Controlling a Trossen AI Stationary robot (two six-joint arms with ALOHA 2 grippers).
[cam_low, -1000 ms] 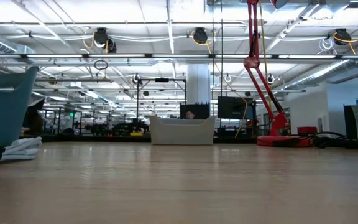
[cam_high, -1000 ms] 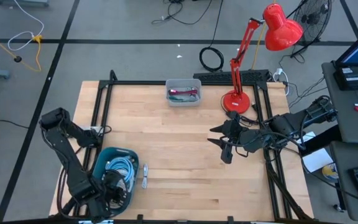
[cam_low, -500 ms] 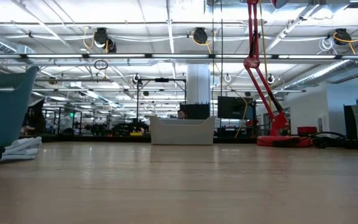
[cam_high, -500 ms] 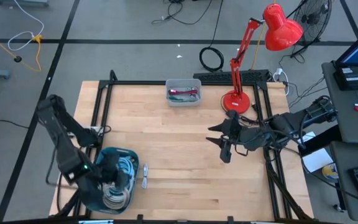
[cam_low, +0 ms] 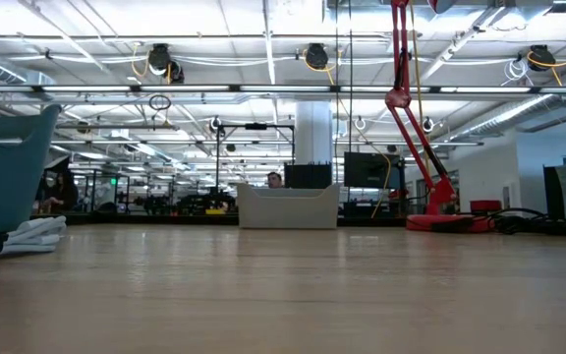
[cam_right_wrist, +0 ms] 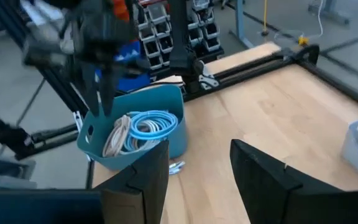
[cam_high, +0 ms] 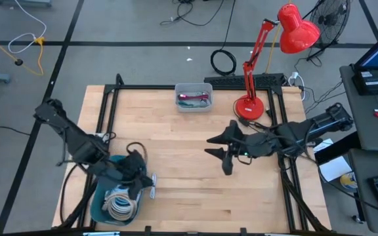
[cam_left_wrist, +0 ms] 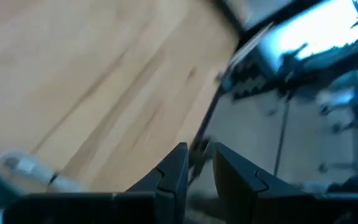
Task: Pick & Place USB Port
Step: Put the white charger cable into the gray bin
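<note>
While holding nothing between narrowed fingers, left gripper hovering over right rim of teal plastic bin [cam_high: 100, 200] at table's front-left. Holding coiled white and blue cables [cam_right_wrist: 143, 126] inside bin. Lying just beside bin, white connectors [cam_high: 153, 185]. Waiting mid-table, right gripper [cam_right_wrist: 194, 165] keeping fingers partly open, gripping nothing.
</note>
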